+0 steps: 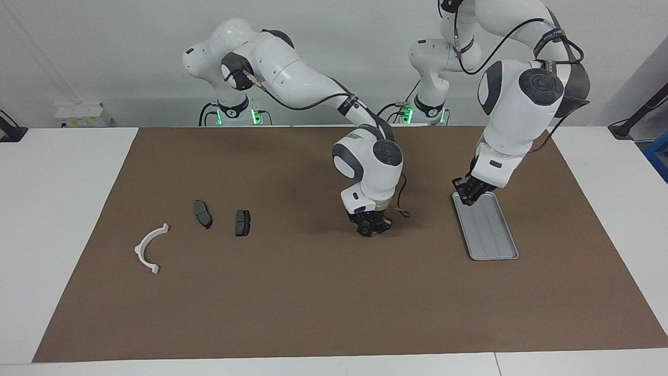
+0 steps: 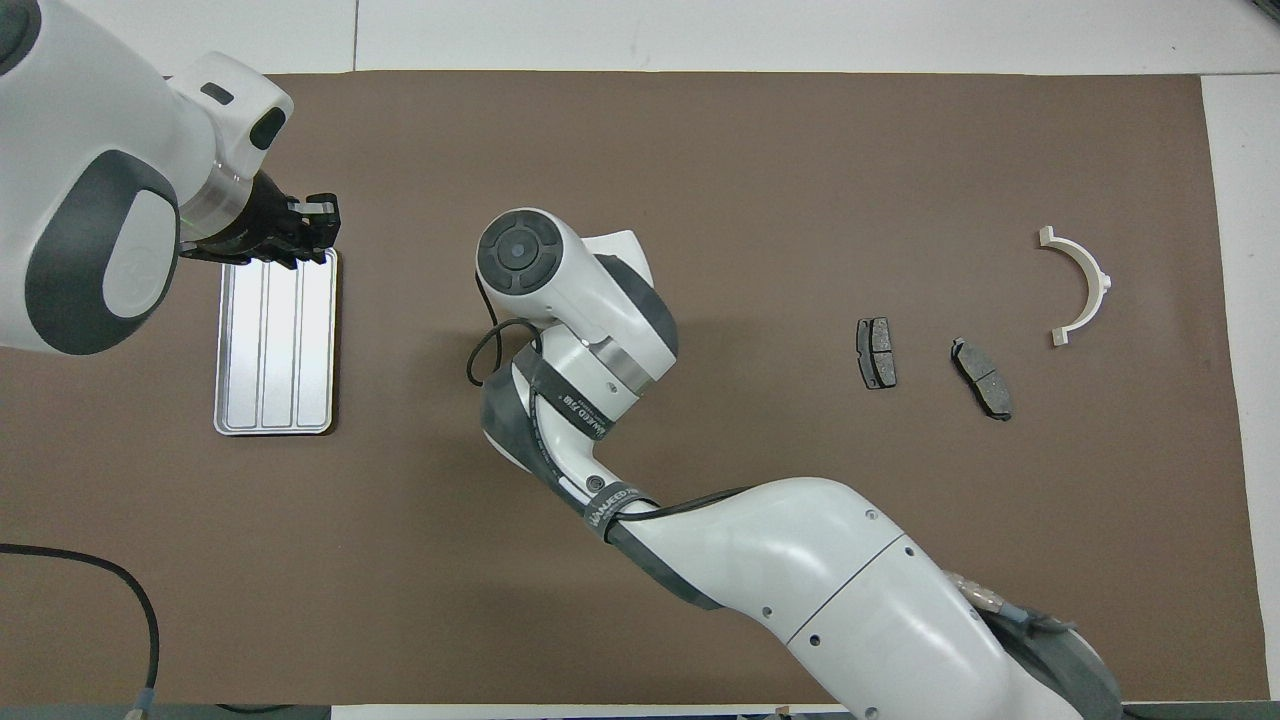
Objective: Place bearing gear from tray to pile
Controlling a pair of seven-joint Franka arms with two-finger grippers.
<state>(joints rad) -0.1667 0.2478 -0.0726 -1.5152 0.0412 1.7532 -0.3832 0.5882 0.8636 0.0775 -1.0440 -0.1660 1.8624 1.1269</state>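
Ridged silver tray (image 1: 490, 232), left claw (image 1: 471, 196) over its rim

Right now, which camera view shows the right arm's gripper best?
The facing view: the right gripper shows whole there, low over the brown mat at the table's middle. In the overhead view the arm's own wrist hides it completely.
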